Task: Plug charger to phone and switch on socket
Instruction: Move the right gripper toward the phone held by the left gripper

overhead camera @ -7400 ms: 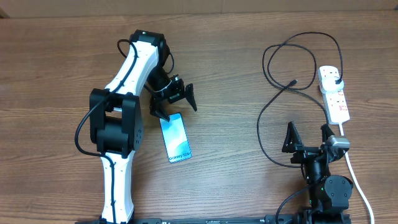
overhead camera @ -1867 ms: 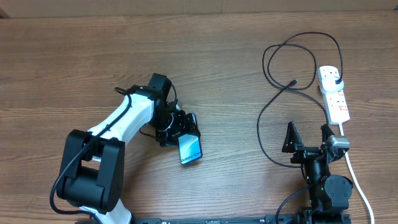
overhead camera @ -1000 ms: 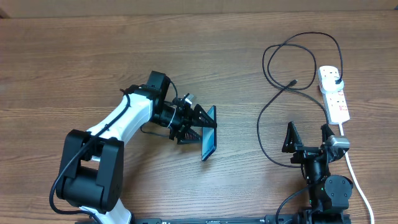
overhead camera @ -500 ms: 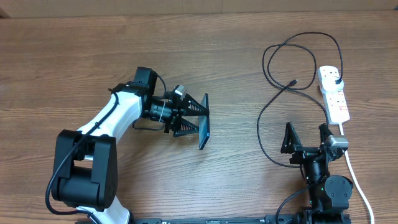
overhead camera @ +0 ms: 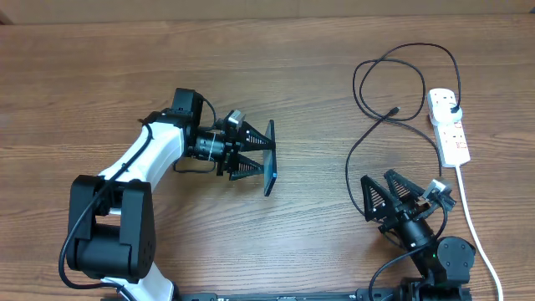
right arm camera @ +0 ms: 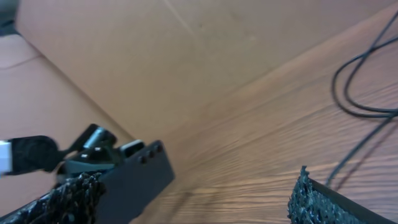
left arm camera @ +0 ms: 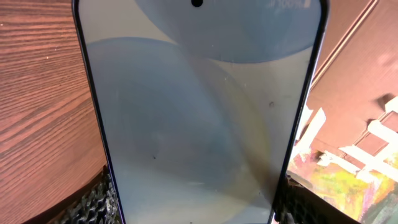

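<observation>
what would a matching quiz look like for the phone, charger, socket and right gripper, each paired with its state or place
Things:
1 phone
2 charger
3 socket
4 right gripper

States or places:
A open, holding nothing
B white, at the far right of the table
C held on edge in the left gripper
D black, lying in loops on the table

Pairs: 1-C, 2-D, 3-B, 4-A
</observation>
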`<state>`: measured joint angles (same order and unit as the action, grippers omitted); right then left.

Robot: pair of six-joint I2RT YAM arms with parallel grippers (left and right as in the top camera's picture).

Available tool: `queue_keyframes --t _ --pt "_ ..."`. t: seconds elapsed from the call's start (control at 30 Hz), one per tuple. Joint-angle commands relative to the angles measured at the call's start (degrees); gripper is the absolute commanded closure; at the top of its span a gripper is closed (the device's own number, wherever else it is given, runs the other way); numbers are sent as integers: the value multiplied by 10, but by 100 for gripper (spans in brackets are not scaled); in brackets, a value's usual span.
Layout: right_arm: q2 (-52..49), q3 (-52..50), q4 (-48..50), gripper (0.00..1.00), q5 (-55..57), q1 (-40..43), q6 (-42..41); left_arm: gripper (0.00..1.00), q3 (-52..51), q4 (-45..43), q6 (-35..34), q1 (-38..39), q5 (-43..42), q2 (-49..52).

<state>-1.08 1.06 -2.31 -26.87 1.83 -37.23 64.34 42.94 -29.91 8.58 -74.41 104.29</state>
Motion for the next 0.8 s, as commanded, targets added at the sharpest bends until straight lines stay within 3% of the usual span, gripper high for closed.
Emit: queue_keyframes --t 0.0,0.27,0.53,0.77 --pt "-1 -6 7 0 -12 -2 -20 38 13 -2 -6 -4 -36 4" --pt "-19 38 -68 0 -50 -2 -20 38 13 -16 -21 -4 -36 4" --pt "-115 194 -193 0 -75 -2 -14 37 13 -28 -31 -4 -36 4" --pt "-252 348 -270 1 -103 -28 59 38 13 -28 -31 -4 -36 4"
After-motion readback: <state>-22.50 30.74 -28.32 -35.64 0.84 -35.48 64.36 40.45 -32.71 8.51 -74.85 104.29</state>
